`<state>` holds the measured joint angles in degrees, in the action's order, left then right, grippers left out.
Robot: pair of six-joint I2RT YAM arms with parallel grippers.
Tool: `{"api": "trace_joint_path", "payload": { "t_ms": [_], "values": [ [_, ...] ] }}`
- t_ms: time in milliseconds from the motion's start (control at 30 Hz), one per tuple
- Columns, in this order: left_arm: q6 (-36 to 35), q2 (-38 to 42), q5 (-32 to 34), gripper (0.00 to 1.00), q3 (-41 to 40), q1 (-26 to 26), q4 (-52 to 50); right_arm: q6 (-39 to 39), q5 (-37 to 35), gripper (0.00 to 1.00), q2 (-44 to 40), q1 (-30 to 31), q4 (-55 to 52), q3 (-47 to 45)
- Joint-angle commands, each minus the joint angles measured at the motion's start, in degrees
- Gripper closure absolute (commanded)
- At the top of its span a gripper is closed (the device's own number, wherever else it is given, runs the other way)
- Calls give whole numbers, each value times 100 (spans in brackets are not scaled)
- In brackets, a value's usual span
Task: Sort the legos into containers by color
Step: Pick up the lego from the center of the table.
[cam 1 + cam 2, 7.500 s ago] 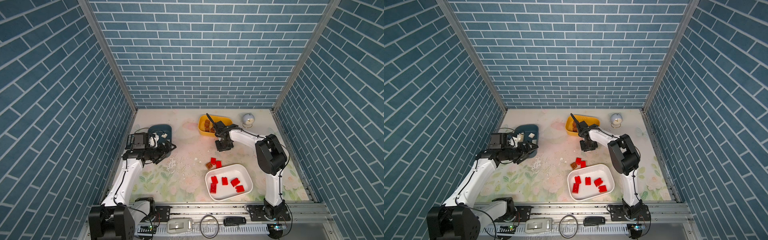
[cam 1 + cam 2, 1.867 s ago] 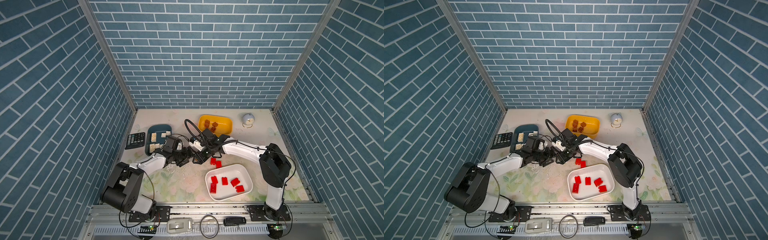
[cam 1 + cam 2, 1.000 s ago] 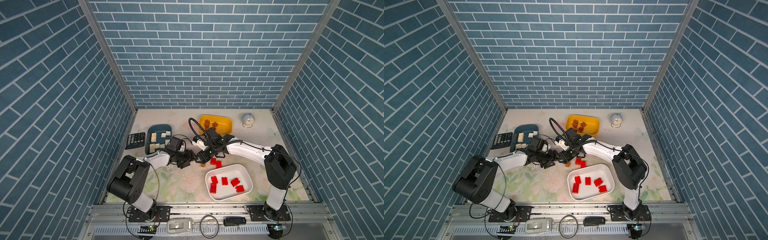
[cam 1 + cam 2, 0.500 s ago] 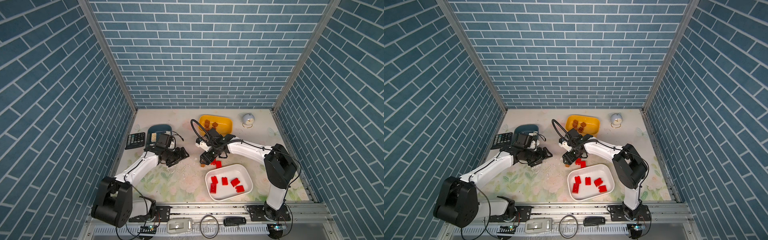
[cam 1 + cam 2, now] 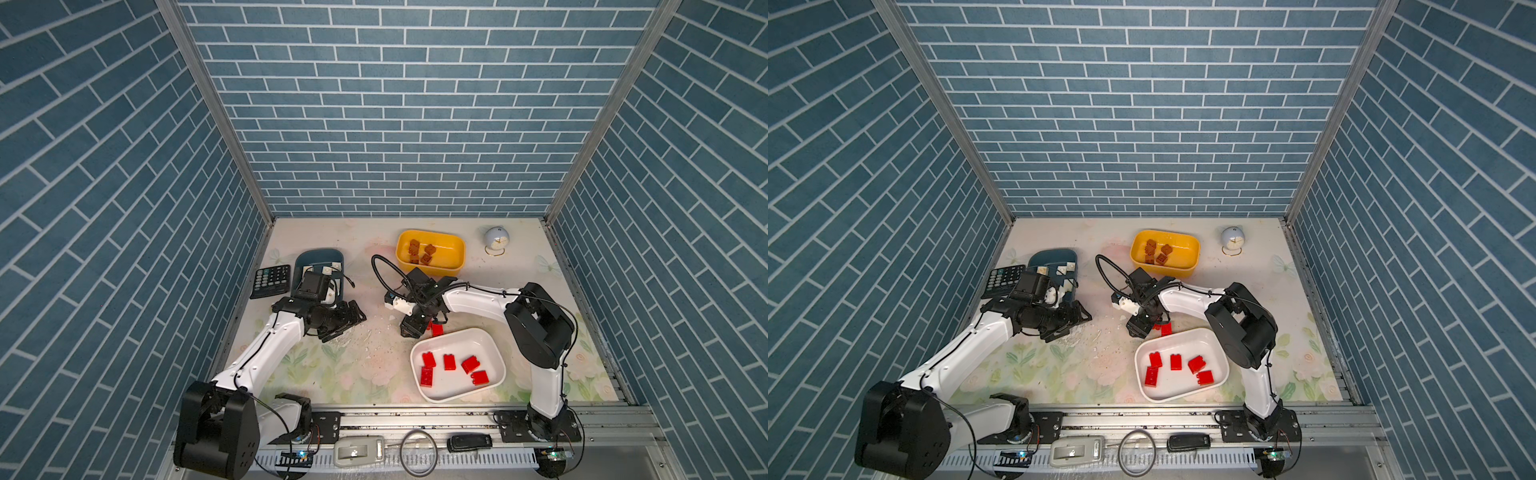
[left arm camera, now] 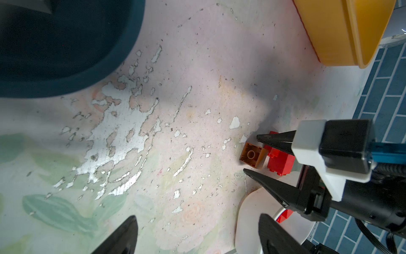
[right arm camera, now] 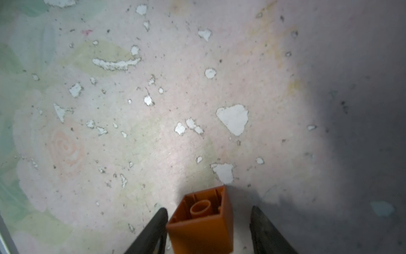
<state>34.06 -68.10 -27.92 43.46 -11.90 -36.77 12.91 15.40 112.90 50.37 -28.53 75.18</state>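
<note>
**Legos** (image 5: 449, 361): small studded plastic bricks in red, brown and white, part-sorted on my two-arm rig. Entries run from largest to smallest.

**Table.** The flower-printed tabletop (image 5: 332, 374) carries everything. Both wrist views show me its print flaked away to white patches. In both top views these read only as specks.

**Arms.** The left gripper (image 6: 196, 216) hangs over bare tabletop just in front of the teal tub, jaws spread wide with nothing between them. The right gripper (image 5: 409, 330) sits low at the table, just beyond the white tub's back left corner.

**Containers.**
- The shallow white plastic tub (image 5: 461, 343), nearest me, holds five red bricks (image 5: 1175, 361).
- The yellow plastic tub (image 5: 451, 249), at the back, holds a cluster of brown bricks (image 5: 422, 253).
- The dark teal plastic tub (image 5: 316, 254), back left, holds white bricks (image 5: 1062, 270). The left arm's wrist covers part of it, so I cannot count them.

The left wrist view gives me only partial looks inside the tubs.

**Other items.** A black calculator (image 5: 271, 281) lies just beside the teal tub. A small round white clock (image 5: 496, 241) stands near the yellow tub.

**Loose bricks.**
- A loose red brick (image 5: 436, 329) lies on the table just outside the white tub's rim.
- A brown square brick (image 7: 202, 220) is hidden under the right gripper in both top views and appears only in the wrist views. It lies on its side, hollow underside toward the camera, between the right gripper's parted fingers. In the right wrist view one finger (image 7: 153, 231) touches it and the other stands clear, so the brick is bracketed, not clamped.
</note>
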Motion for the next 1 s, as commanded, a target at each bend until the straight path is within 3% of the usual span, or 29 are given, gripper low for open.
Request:
{"api": "trace_joint_path", "payload": {
  "t_ms": [0, 400, 733, 967],
  "values": [
    [-136, 61, -2, 12, -13, 56, -180, 418, -137, 48, 162, 45, -72, 119],
    [-187, 99, -31, 12, 11, 146, -247, 237, -298, 78, -54, 56, -409, 346],
    [-695, 457, -11, 11, 724, 680, -1101, -650, -415, 80, -952, -546, -429, 605],
    [-107, 541, -637, 9, 691, 680, -203, -922, -980, 79, -776, -1424, -556, 1273]
  ]
}}
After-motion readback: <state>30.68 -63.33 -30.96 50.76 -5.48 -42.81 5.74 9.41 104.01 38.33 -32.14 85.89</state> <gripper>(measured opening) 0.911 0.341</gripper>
